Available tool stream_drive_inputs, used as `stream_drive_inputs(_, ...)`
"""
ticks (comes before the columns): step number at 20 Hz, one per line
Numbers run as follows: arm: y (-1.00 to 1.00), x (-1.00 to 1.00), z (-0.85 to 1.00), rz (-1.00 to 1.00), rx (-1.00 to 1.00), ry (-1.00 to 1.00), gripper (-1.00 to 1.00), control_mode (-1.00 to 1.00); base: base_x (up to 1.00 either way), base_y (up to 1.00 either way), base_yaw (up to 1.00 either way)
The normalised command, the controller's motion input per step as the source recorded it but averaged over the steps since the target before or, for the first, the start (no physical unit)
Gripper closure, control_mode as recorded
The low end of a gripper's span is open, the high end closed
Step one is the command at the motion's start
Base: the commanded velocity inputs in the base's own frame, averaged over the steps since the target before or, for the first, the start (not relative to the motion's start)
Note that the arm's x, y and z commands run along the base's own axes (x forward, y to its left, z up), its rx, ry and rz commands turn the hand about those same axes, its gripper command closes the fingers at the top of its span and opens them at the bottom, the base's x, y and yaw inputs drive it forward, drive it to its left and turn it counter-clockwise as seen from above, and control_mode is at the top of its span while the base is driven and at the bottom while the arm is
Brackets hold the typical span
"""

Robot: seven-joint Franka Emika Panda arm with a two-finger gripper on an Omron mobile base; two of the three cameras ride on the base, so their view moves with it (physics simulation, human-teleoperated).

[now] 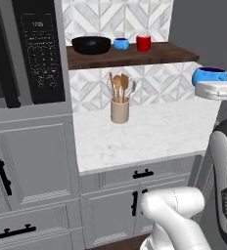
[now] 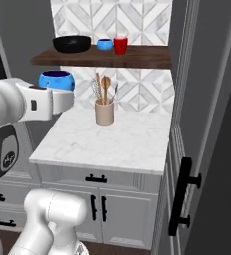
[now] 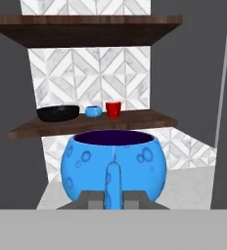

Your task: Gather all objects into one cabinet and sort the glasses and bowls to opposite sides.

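Note:
My gripper (image 3: 113, 197) is shut on the handle of a glossy blue cup (image 3: 113, 163) with a dark inside, held upright above the counter's right part. The same held cup (image 1: 209, 75) (image 2: 56, 79) sits on top of my white hand, below shelf level and to the right of it. On the dark brown wood-grain shelf (image 1: 135, 56) (image 2: 137, 57) (image 3: 140, 118) stand, left to right, a wide black bowl (image 1: 91, 45) (image 2: 71, 44) (image 3: 58, 113), a second small blue cup (image 1: 121, 43) (image 2: 104, 44) (image 3: 92, 111) and a red mug (image 1: 144, 42) (image 2: 120, 45) (image 3: 113, 109). The shelf's right end is bare.
A beige utensil holder (image 1: 120, 110) (image 2: 104, 112) with wooden spoons stands at the back of the white marble counter (image 1: 149, 134). A microwave (image 1: 39, 49) is built in at the left. A tall grey door (image 2: 207, 124) with a black handle (image 2: 182, 196) closes the right side. Another dark shelf (image 3: 86, 29) hangs higher.

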Motion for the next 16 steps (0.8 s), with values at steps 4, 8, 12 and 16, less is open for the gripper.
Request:
stream_drive_inputs(4, 0.0, 0.0, 0.0, 0.0, 0.0, 0.0, 1.0, 1.0, 0.22, -0.09, -0.24)
stream_drive_inputs(8, 0.0, 0.0, 0.0, 0.0, 0.0, 0.0, 1.0, 1.0, 0.48, 0.09, -0.25)
stream_drive_inputs(12, 0.0, 0.0, 0.0, 0.0, 0.0, 0.0, 1.0, 1.0, 0.57, 0.13, -0.24)
stream_drive_inputs(16, 0.0, 0.0, 0.0, 0.0, 0.0, 0.0, 1.0, 1.0, 0.53, 0.23, -0.16)
